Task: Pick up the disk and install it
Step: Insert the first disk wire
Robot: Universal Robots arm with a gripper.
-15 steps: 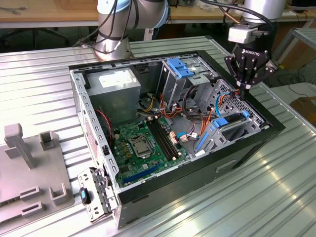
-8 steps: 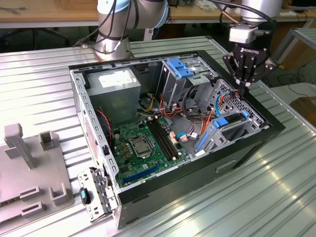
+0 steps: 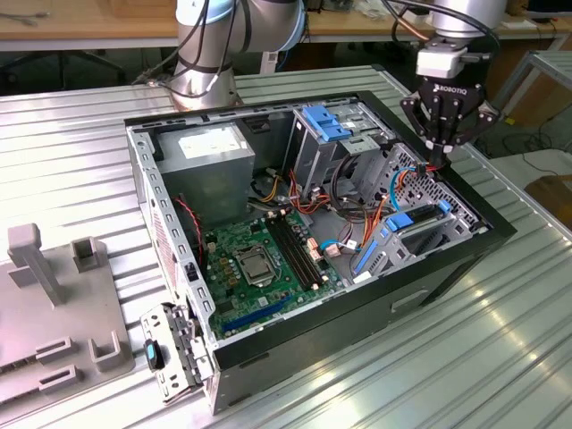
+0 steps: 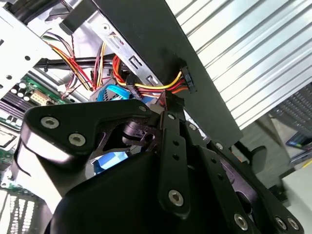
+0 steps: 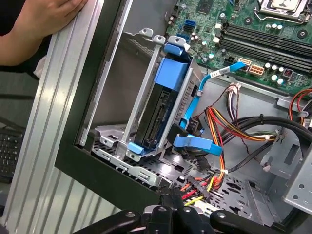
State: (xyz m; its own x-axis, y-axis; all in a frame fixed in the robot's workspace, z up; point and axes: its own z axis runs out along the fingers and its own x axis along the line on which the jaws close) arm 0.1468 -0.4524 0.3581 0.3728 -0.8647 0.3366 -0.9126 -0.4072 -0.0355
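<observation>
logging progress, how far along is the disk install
The disk in its blue carrier already sits in the metal bay. The gripper is apart from it, holding a power cable. Left: whether it is fully latched cannot be told.

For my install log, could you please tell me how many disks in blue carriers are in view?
1. The disk sits in the metal cage at the edge of the computer case, in the first wrist view. Others may be hidden behind cables or brackets.
</observation>
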